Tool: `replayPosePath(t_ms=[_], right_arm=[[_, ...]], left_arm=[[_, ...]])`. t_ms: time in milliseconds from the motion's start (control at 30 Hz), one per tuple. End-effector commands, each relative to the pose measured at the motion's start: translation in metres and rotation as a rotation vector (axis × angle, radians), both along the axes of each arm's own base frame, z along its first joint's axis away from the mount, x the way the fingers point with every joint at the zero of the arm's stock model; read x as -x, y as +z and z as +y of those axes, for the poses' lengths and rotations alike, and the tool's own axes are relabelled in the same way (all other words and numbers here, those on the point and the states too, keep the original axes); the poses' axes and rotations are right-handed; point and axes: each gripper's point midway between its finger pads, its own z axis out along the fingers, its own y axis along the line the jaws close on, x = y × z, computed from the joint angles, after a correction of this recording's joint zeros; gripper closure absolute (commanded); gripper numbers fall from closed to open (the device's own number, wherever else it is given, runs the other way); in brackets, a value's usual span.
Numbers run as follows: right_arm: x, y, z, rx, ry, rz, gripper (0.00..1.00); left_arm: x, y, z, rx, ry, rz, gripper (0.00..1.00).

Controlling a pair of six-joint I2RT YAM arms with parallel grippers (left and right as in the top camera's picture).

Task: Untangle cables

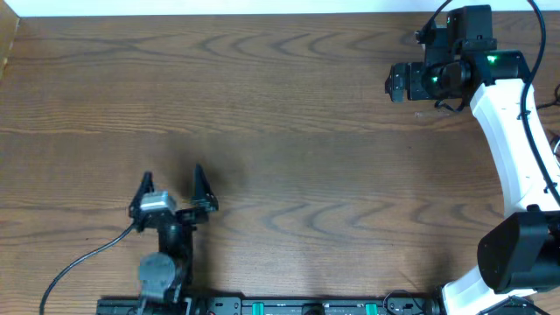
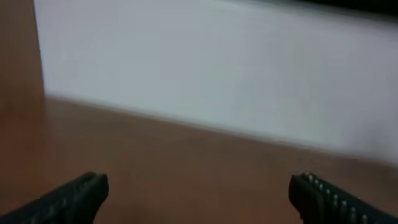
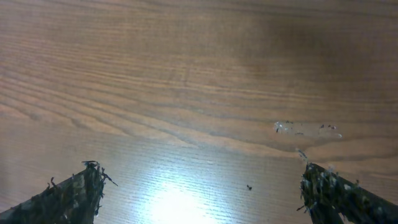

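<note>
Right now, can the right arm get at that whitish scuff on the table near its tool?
Probably yes. The right tool is open over the table, and the whitish scuff lies just ahead of it on the wood, with nothing visible in between.

Tabletop [image 1: 289, 122] is showing warm mid-brown wood all over, with darker wavy grain lines swirling into long oval loops. Left gripper [image 1: 172, 173] is looking black with a silvery-grey block on its body. Right arm [image 1: 512, 153] is wearing glossy white shells over black joints, and a green light [image 1: 492, 60] is glowing on its black wrist. On the right gripper [image 3: 200, 169] the fingers [image 3: 71, 196] are coming across dark, speckled with pale flecks. Wall [image 2: 217, 74] is reading plain off-white, and whitish scuffs [image 3: 308, 129] are dotting the wood.
</note>
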Motion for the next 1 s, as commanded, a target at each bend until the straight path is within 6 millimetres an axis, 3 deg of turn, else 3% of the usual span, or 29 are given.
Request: replayPosePath(t_ms=[0, 67, 533, 667, 767, 967], right_arm=[[0.002, 0.004, 0.001, 0.003, 0.014, -0.011, 0.01], [0.002, 0.004, 0.001, 0.003, 0.014, -0.011, 0.01], [0.002, 0.004, 0.001, 0.003, 0.013, -0.011, 0.01], [0.002, 0.004, 0.001, 0.003, 0.013, -0.011, 0.01], [0.002, 0.004, 0.001, 0.003, 0.014, -0.010, 0.01], [0.002, 0.004, 0.001, 0.003, 0.014, -0.011, 0.01]], left_arm=[[0.000, -0.040, 0.000, -0.041, 0.003, 0.163, 0.03], [0.002, -0.057, 0.000, -0.056, -0.001, 0.233, 0.03], [0.002, -0.058, -0.008, -0.051, -0.051, 0.236, 0.03], [0.002, -0.059, -0.016, -0.060, -0.094, 0.240, 0.03], [0.004, -0.061, -0.038, -0.204, -0.230, 0.239, 0.03], [0.004, -0.060, -0.043, -0.218, -0.256, 0.233, 0.02]])
